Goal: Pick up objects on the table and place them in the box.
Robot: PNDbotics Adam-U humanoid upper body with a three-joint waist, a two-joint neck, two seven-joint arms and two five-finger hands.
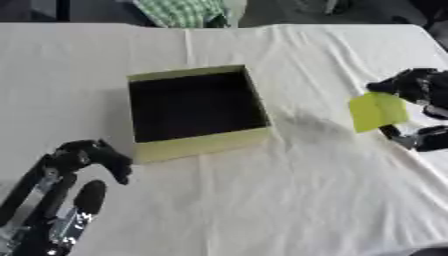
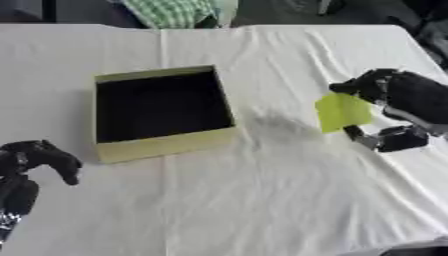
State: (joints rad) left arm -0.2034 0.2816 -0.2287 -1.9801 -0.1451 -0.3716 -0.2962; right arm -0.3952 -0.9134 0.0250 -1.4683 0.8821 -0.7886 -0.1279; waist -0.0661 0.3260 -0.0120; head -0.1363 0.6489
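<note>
- The left hand (image 1: 87,160) sits nearest the camera, just in front of the box's front-left corner, its black fingers curled downward and holding nothing, above the white cloth.
- The tabletop (image 1: 262,200) is covered by a creased white cloth that runs from the near edge to the far edge behind the box.
- The box (image 1: 197,145) stands open at mid-table: a yellow-green cardboard square with a dark inside, nothing visible in it.
- The right hand (image 2: 398,107) is to the right of the box, well apart from it, its fingers and thumb pinching a yellow-green card (image 2: 343,112).
- The card is tilted on edge, lifted off the cloth, on the side of the hand that faces the box.
- Beyond the box, at the far edge, lies a green checked cloth (image 1: 185,12).
</note>
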